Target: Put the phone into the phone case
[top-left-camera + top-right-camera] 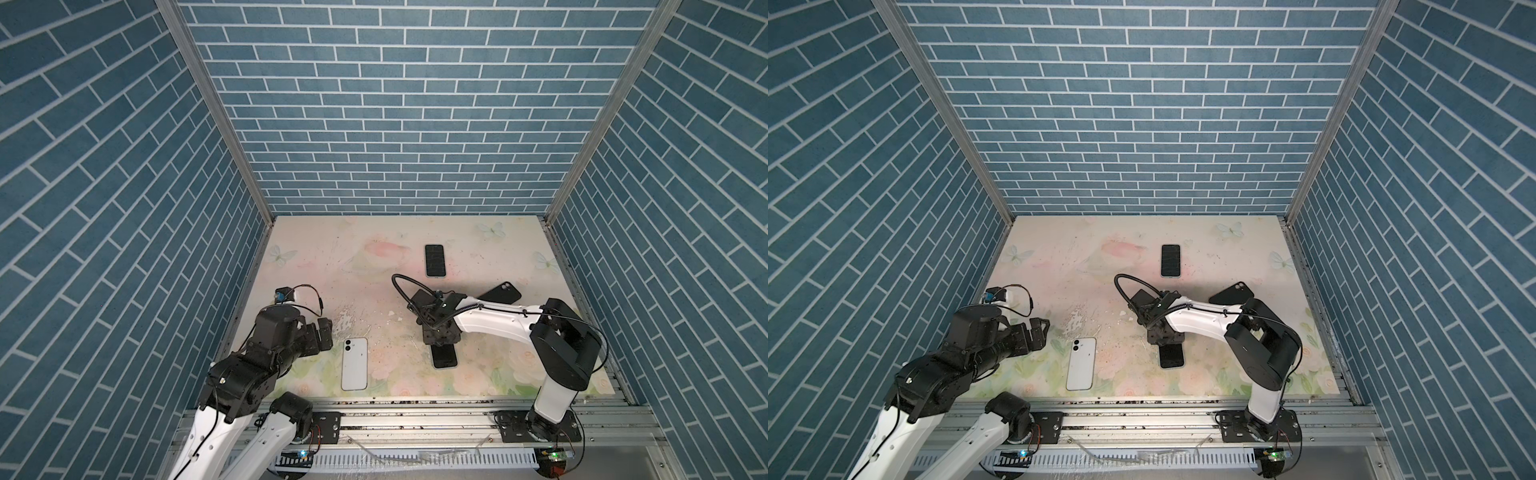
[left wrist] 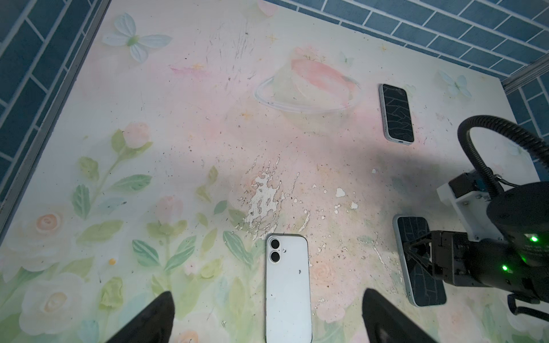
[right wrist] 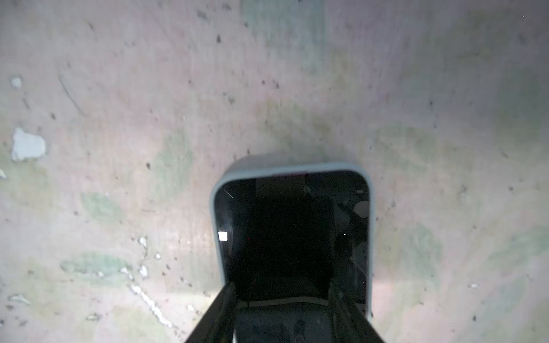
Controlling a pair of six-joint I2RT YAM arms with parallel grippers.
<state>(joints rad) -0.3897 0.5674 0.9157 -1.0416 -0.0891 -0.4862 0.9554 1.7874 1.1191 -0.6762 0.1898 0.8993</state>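
Observation:
A dark-screened phone (image 1: 444,360) lies screen up near the table's front, a pale grey case rim (image 3: 218,237) showing round it. My right gripper (image 3: 281,285) points down onto its screen, jaws partly apart and narrower than the phone, with nothing between them. In both top views the gripper (image 1: 440,338) hides the phone's far half. A white phone (image 1: 354,363) lies face down to the left, camera lenses up. My left gripper (image 1: 330,334) hovers just left of it, wide open and empty. A black case (image 1: 503,293) lies behind the right arm.
Another dark-screened phone with a pale rim (image 1: 435,260) lies farther back at the middle. The floral mat (image 1: 316,266) has peeled white patches (image 2: 264,202). Blue brick walls (image 1: 399,124) close in three sides; a metal rail (image 1: 415,409) runs along the front edge.

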